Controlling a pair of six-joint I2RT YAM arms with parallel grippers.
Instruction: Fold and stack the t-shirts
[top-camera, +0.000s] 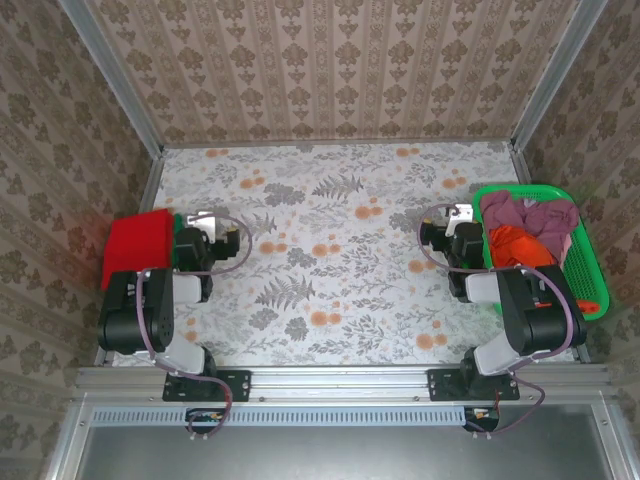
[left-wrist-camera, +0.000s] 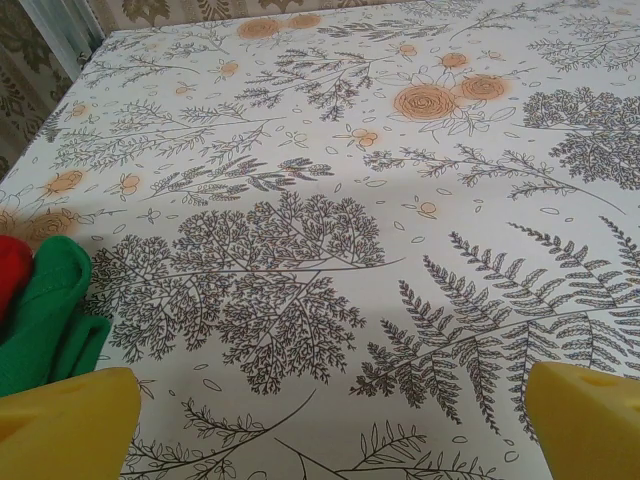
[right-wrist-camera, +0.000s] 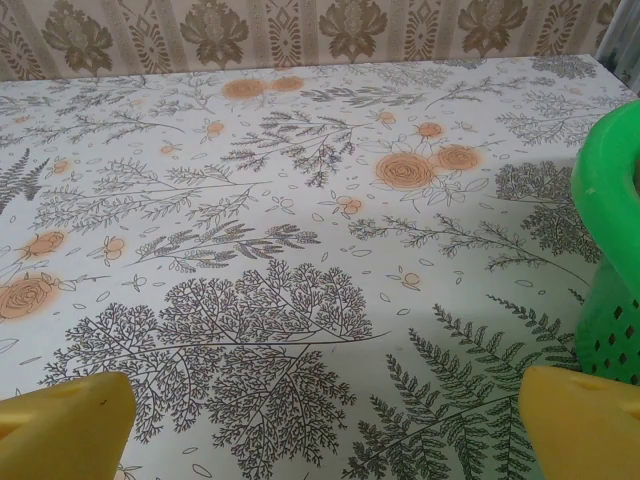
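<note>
A folded red t-shirt (top-camera: 135, 245) lies at the table's left edge, and a dark green t-shirt (top-camera: 178, 221) peeks out from under it. My left gripper (top-camera: 222, 232) stands open just right of this stack, with bare tablecloth between its yellow fingers (left-wrist-camera: 65, 425). In the left wrist view the green t-shirt (left-wrist-camera: 50, 310) and a sliver of the red t-shirt (left-wrist-camera: 8, 275) sit at the left. Mauve t-shirts (top-camera: 530, 215) and an orange t-shirt (top-camera: 515, 245) lie crumpled in the green basket (top-camera: 592, 275). My right gripper (top-camera: 452, 216) is open beside the basket, holding nothing.
The floral tablecloth (top-camera: 330, 260) spreads between the two arms. The basket's green mesh wall (right-wrist-camera: 610, 260) rises close to my right gripper's (right-wrist-camera: 325, 435) right finger. Patterned walls close off the back and both sides. My left gripper (left-wrist-camera: 330, 440) hovers low over the cloth.
</note>
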